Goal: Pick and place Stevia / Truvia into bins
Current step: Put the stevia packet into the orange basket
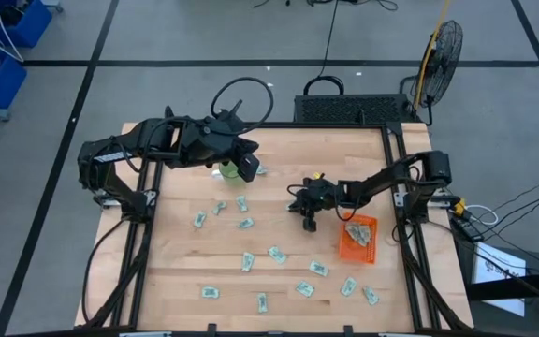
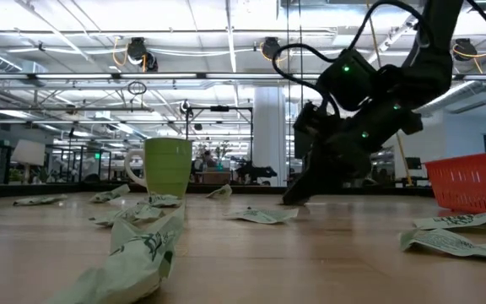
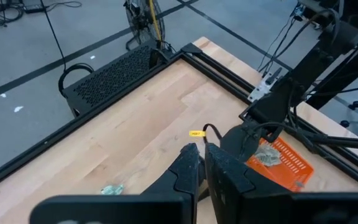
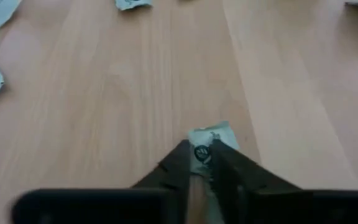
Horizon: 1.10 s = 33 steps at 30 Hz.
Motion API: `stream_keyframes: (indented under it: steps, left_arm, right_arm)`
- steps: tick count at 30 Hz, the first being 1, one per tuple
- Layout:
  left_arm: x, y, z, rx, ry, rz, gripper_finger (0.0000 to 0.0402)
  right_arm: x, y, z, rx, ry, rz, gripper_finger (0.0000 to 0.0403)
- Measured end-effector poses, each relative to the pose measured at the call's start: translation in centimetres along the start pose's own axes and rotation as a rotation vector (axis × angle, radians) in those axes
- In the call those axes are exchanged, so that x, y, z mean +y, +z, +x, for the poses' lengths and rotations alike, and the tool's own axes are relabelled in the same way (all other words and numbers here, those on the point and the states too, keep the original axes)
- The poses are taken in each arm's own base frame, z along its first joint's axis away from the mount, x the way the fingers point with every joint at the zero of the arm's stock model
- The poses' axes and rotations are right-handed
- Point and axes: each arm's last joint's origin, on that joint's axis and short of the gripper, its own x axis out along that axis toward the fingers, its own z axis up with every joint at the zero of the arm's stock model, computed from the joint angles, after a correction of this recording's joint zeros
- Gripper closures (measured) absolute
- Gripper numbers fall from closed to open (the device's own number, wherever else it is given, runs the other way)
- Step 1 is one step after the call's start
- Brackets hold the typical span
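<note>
1. Right gripper [image 4: 199,163] was seen low at table centre, fingers pinched on one Stevia packet [image 4: 211,142], packet flat on the wood.
2. Left gripper [image 3: 199,163] was held aloft near the green cup [image 1: 225,169], fingers together, nothing held.
3. Orange bin [image 1: 359,240] sat just right of the right gripper; a few packets were already inside.
4. Advice: grip to be confirmed firm before lift; packet to be raised straight, carried clear over bin rim, released low.

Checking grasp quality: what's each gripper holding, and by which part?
Right gripper pinches a Truvia packet by its near end, down at the table. Left gripper is shut on nothing, raised near the cup.
</note>
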Motion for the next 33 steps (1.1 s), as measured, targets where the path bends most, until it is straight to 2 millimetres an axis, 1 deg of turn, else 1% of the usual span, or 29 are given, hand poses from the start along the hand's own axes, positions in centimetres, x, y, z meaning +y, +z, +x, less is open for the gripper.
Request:
stream_keyframes:
  steps: [2, 4, 6, 9, 13, 15, 16, 19, 21, 24, 26, 29, 33]
  left_arm:
    - [0.0, 0.0, 0.0, 0.000, 0.000, 0.000, 0.0364]
    - [0.0, 0.0, 0.0, 0.000, 0.000, 0.008, 0.0364]
    - [0.0, 0.0, 0.0, 0.001, 0.000, 0.025, 0.0364]
    - [0.0, 0.0, 0.0, 0.001, 0.000, 0.023, 0.0364]
    - [0.0, 0.0, 0.0, 0.001, 0.000, 0.022, 0.0364]
    - [0.0, 0.0, 0.0, 0.001, -0.001, 0.021, 0.0364]
    - [0.0, 0.0, 0.0, 0.001, -0.001, 0.021, 0.0364]
    - [0.0, 0.0, 0.0, 0.001, -0.001, 0.020, 0.0364]
    - [0.0, 0.0, 0.0, 0.001, -0.001, 0.019, 0.0364]
    - [0.0, 0.0, 0.0, 0.001, -0.001, 0.018, 0.0364]
    - [0.0, 0.0, 0.0, 0.000, -0.001, 0.018, 0.0364]
    - [0.0, 0.0, 0.0, 0.000, -0.001, 0.014, 0.0364]
    - [0.0, 0.0, 0.0, 0.000, -0.001, 0.006, 0.0364]
  right_arm:
    - [0.1, 0.6, -0.7, -0.032, 0.003, 0.022, 0.0393]
    - [0.2, 1.4, -1.6, -0.060, 0.010, 0.033, 0.0392]
    - [0.5, 2.5, -3.0, -0.115, 0.017, 0.033, 0.0390]
    - [1.4, 4.9, -6.3, -0.243, 0.053, 0.069, 0.0398]
    - [3.1, 5.6, -11.2, -0.265, 0.140, 0.085, 0.0399]
    - [4.0, 5.2, -13.9, -0.242, 0.210, 0.085, 0.0401]
    - [4.4, 4.6, -15.1, -0.202, 0.252, 0.091, 0.0402]
    - [5.5, 2.1, -17.9, -0.016, 0.351, 0.154, 0.0401]
    - [6.0, 0.3, -19.5, 0.105, 0.362, 0.183, 0.0402]
    - [6.1, -2.2, -20.8, 0.273, 0.255, 0.197, 0.0400]
    - [6.2, -2.9, -21.1, 0.319, 0.190, 0.181, 0.0395]
    - [6.4, -3.0, -20.9, 0.326, 0.146, 0.154, 0.0380]
    - [6.6, -2.9, -19.9, 0.324, 0.082, 0.133, 0.0348]
